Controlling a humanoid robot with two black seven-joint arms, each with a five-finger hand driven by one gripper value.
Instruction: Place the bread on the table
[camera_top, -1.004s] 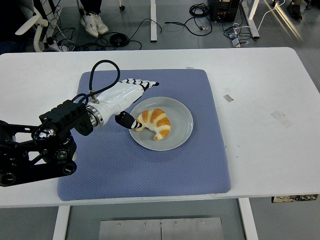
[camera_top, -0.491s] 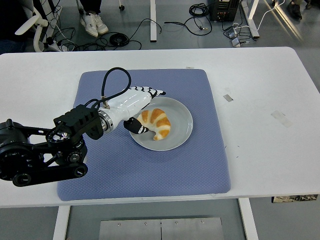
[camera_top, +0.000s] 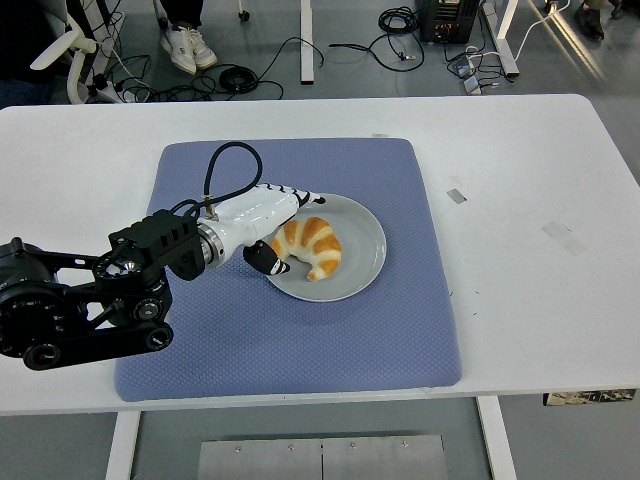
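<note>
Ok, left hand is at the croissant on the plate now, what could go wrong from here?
The left hand has fingers above and the thumb below the croissant's left end, apparently not closed yet. Gripping only that end could let it slip or tear when lifted. The hand also overlaps the plate's left rim, so it may nudge or drag the plate across the blue mat.

Single high head view, forward-down over the table (camera_top: 520, 180) (near edge at bottom)
</note>
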